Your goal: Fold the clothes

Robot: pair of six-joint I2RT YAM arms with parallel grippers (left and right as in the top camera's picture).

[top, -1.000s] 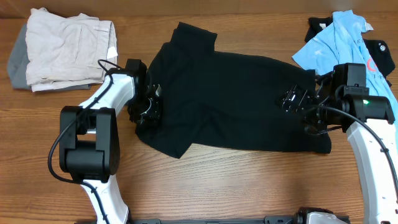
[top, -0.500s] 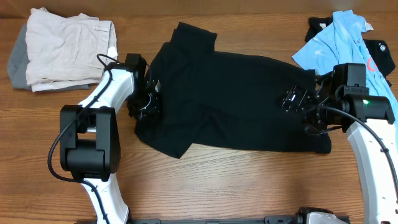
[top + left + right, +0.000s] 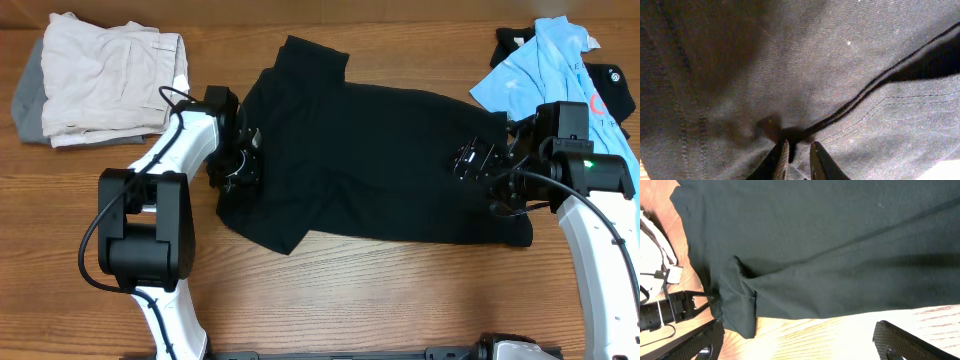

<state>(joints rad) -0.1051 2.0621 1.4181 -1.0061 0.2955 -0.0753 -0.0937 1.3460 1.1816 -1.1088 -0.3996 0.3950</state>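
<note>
A large black shirt point(image 3: 370, 160) lies spread flat across the middle of the wooden table. My left gripper point(image 3: 240, 165) is at its left edge, next to a sleeve. In the left wrist view its jaws point(image 3: 797, 150) are nearly closed, over the black fabric point(image 3: 790, 65) by a hem seam. My right gripper point(image 3: 470, 160) hovers over the shirt's right edge. In the right wrist view its fingers point(image 3: 800, 340) are wide open and empty above the shirt's edge point(image 3: 830, 245). A light blue polo point(image 3: 540, 60) lies crumpled at the back right.
A pile of beige and grey clothes point(image 3: 105, 75) sits at the back left. A black garment with a red print point(image 3: 612, 92) lies under the polo at the right edge. Bare wooden table point(image 3: 380, 290) runs along the front.
My left gripper has opened slightly at the shirt's left edge. The right arm and the shirt look unchanged.
</note>
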